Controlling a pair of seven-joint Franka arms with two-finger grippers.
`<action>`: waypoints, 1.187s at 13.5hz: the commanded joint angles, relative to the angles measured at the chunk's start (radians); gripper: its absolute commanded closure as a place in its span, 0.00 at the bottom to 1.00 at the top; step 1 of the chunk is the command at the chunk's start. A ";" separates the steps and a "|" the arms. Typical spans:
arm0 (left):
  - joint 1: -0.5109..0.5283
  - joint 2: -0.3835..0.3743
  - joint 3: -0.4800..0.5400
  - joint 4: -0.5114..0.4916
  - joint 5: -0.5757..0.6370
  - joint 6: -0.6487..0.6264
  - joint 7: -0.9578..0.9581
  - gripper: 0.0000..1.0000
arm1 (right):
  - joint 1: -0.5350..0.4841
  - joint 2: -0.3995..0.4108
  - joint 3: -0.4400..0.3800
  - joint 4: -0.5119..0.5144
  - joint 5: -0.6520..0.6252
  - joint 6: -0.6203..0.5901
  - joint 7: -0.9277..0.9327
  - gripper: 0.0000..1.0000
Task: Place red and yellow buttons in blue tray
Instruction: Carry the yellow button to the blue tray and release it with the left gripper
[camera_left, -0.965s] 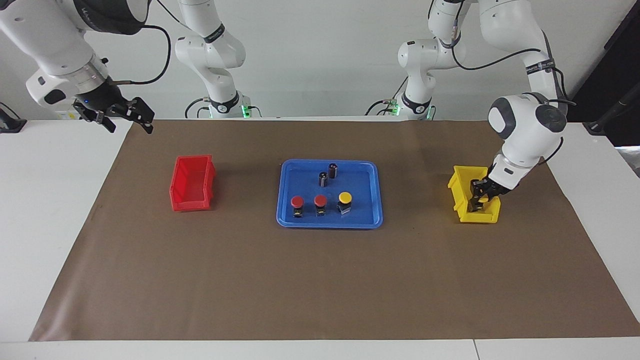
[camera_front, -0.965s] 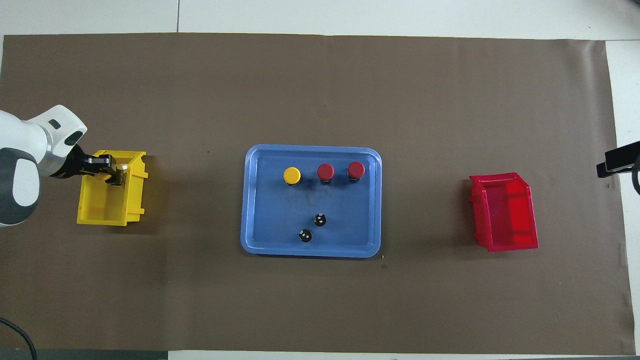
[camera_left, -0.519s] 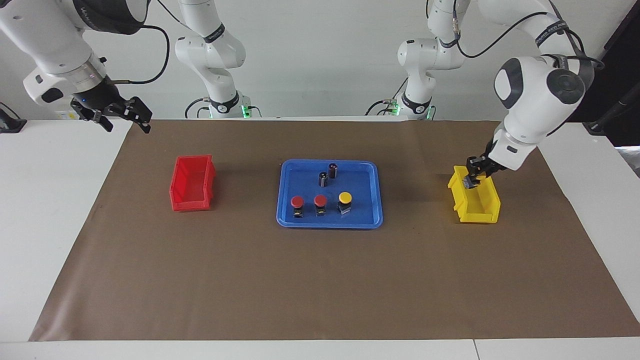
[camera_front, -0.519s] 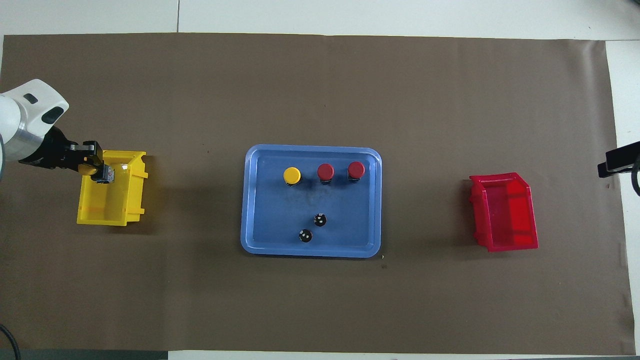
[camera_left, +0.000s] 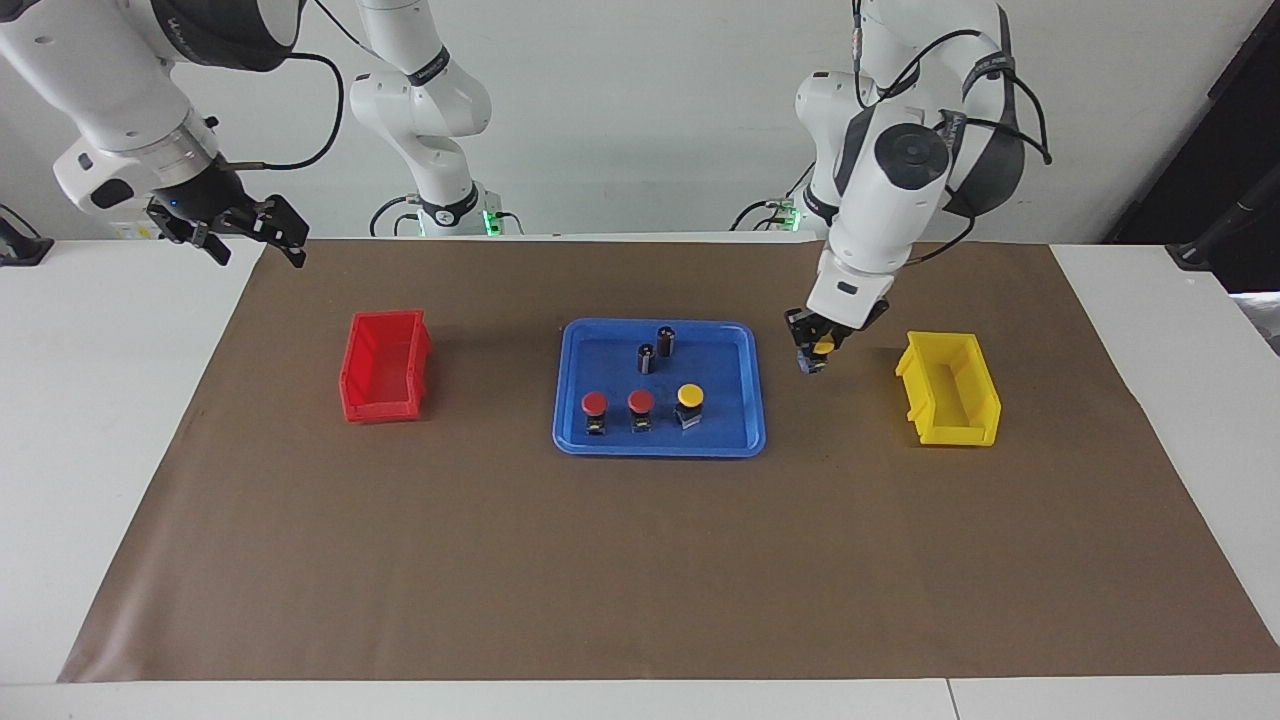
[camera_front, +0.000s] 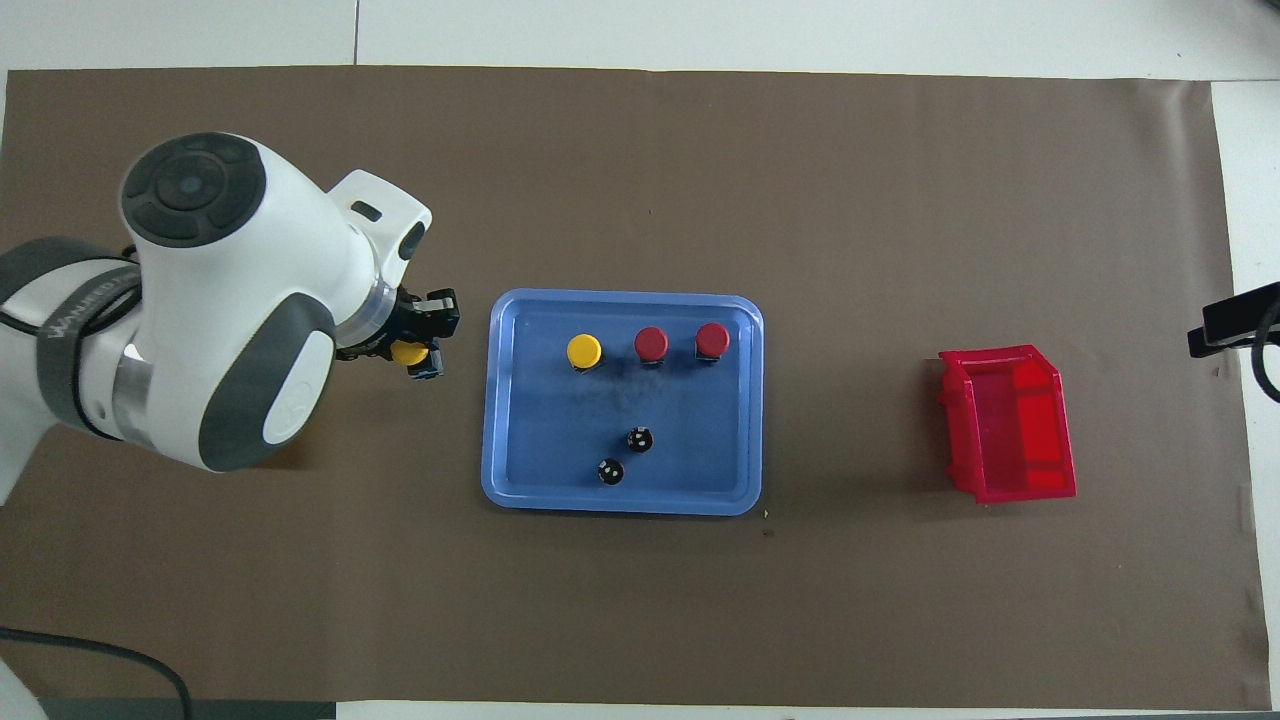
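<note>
The blue tray (camera_left: 722, 410) (camera_front: 700, 440) lies mid-mat. In it stand two red buttons (camera_left: 594, 403) (camera_left: 640, 401) and a yellow button (camera_left: 690, 395) in a row; the overhead view shows them too (camera_front: 651, 343) (camera_front: 712, 339) (camera_front: 584, 351). My left gripper (camera_left: 816, 357) (camera_front: 422, 352) is shut on a second yellow button (camera_left: 823, 346) (camera_front: 407, 353), in the air over the mat between the tray and the yellow bin. My right gripper (camera_left: 255, 238) waits open and empty, raised over the mat's edge at the right arm's end.
Two dark capless cylinders (camera_left: 666, 340) (camera_left: 646, 357) stand in the tray, nearer the robots than the buttons. A red bin (camera_left: 385, 365) (camera_front: 1010, 425) sits toward the right arm's end. A yellow bin (camera_left: 950, 388) sits toward the left arm's end, hidden by the arm in the overhead view.
My left gripper rose out of the yellow bin shut on the yellow button and carried it toward the blue tray. The right arm has hardly moved.
</note>
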 joint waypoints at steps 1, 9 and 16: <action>-0.066 0.054 0.015 -0.004 -0.015 0.075 -0.051 0.98 | -0.002 -0.026 0.008 -0.031 -0.013 0.015 -0.002 0.00; -0.106 0.173 0.014 -0.036 -0.021 0.250 -0.065 0.98 | 0.003 -0.026 0.011 -0.031 -0.008 0.015 -0.002 0.00; -0.106 0.176 0.014 -0.053 -0.021 0.282 -0.062 0.79 | 0.004 -0.026 0.011 -0.031 -0.006 0.015 -0.002 0.00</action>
